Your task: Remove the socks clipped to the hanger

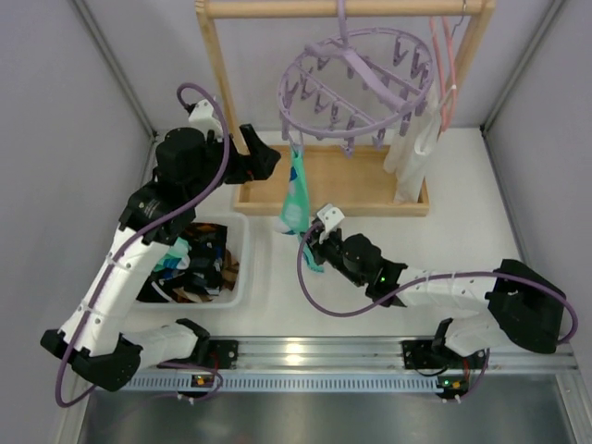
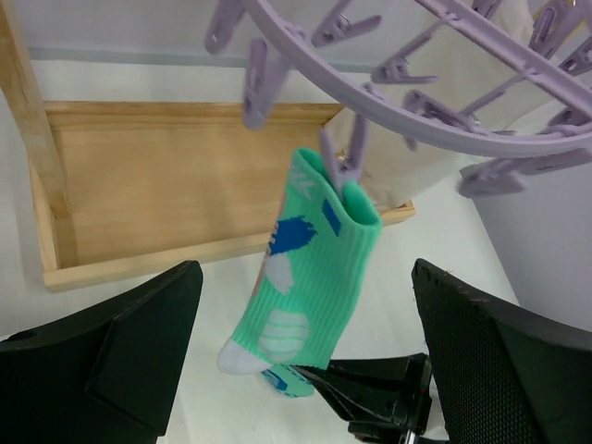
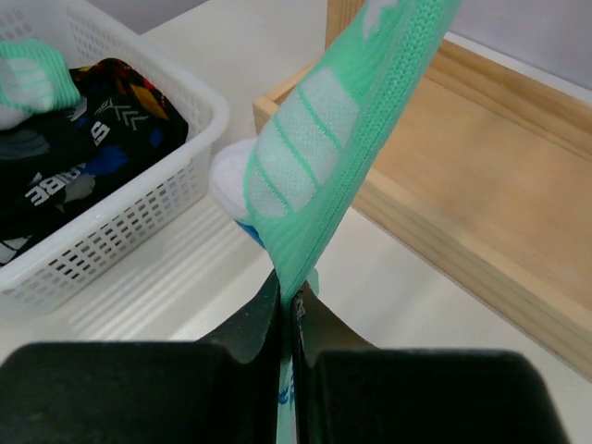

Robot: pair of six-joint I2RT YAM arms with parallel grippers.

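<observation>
One teal-and-white sock (image 1: pixel 296 192) hangs from a clip peg (image 2: pixel 342 165) on the near-left rim of the round lavender hanger (image 1: pixel 356 88). The other pegs I can see hold no socks. My right gripper (image 1: pixel 315 248) is shut on the sock's lower end; in the right wrist view the jaws (image 3: pixel 292 302) pinch the teal fabric (image 3: pixel 344 157), which runs taut up and away. My left gripper (image 1: pixel 270 163) is open just left of the sock, level with its upper part. In the left wrist view the sock (image 2: pixel 314 277) hangs between and beyond the black fingers (image 2: pixel 111 356).
A white basket (image 1: pixel 239 270) at the left holds several removed socks (image 3: pixel 83 153). The wooden rack's base tray (image 1: pixel 342 190) lies under the hanger. A long white cloth (image 1: pixel 414 153) and a thin pink hanger (image 1: pixel 448 79) hang at the right of the rail.
</observation>
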